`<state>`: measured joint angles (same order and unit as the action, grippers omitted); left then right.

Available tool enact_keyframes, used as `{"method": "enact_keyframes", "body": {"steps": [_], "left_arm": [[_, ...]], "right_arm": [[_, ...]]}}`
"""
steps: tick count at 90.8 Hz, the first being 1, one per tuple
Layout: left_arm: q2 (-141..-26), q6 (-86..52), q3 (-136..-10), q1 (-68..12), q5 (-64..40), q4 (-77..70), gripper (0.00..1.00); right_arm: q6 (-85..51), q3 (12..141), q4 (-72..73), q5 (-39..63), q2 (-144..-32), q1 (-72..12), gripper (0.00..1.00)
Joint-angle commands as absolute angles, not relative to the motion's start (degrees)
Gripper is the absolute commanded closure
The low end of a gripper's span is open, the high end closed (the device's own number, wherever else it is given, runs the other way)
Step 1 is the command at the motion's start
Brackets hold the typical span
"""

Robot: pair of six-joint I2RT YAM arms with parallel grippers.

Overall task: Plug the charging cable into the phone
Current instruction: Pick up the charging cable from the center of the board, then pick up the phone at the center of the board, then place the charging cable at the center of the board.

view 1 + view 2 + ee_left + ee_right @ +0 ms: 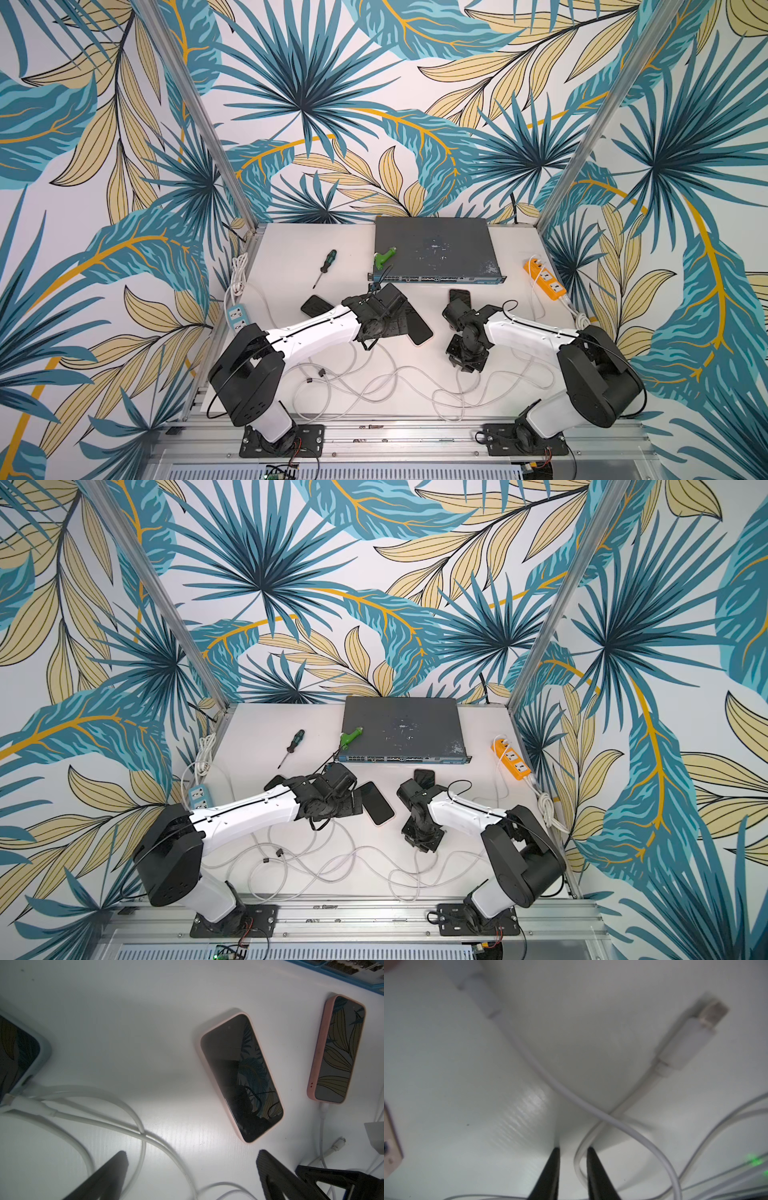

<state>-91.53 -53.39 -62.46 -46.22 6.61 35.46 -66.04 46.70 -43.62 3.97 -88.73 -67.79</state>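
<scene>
Charging cable (683, 1045): you find its free plug lying on the counter (124, 1022), near the middle phone (241, 1076) but not touching it. The right tool (573, 1150) is nearly pressed together, with a loop of the cable in its narrow gap. The left tool (192, 1152) is spread wide near that phone.

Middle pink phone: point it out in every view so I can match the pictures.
Top view: middle pink phone at the centre of the table.
Top view: same spot, screen up.
Left wrist: near mid-picture, screen up.
Right wrist: a pinkish corner at the edge may be it; cannot tell.
Shared landmark: the white cables on the table.
</scene>
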Motion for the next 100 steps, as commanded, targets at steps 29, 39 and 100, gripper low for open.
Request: {"method": "enact_keyframes", "body": {"steps": [29,39,100], "left_arm": [[-92.9,-54.1,-62.1,-46.5,7.7,35.8,0.00],[-92.6,-54.4,-62.4,-46.4,8.3,35.9,0.00],[-102.7,-59.8,-74.1,-47.8,4.5,36.4,0.00]], "right_arm": [[-51.1,55.7,-37.5,3.0,-82.5,-69.2,1.00],[-47.3,50.3,-29.7,10.1,-73.0,-69.3,1.00],[-53.4,35.2,-37.2,-5.0,-61.9,-64.6,1.00]]}}
